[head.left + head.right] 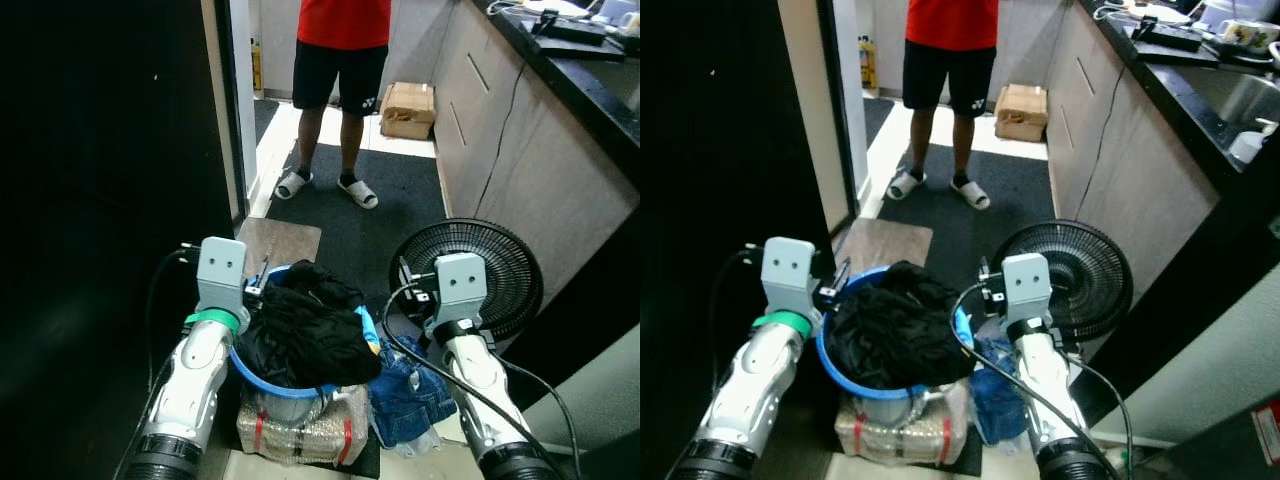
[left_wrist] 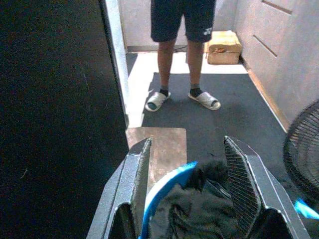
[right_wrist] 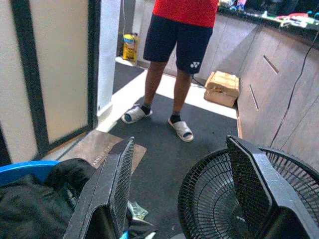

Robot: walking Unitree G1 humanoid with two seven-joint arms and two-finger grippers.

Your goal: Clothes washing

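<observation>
A heap of black clothes is piled high in a blue basket, which sits on a plastic-wrapped bundle on the floor, just in front of the robot. Some blue denim garments lie on the floor against the basket's right side. The left end effector hovers at the basket's left rim, fingers spread wide with nothing between them. The right end effector is held to the right of the basket, near the denim, also open and empty. Just beyond it on the right a black fan stands on the dark floor mat. Farther off, a person in a red shirt, dark shorts and slippers stands on the mat facing the robot, with a cardboard box behind. A dark counter runs along the right.
</observation>
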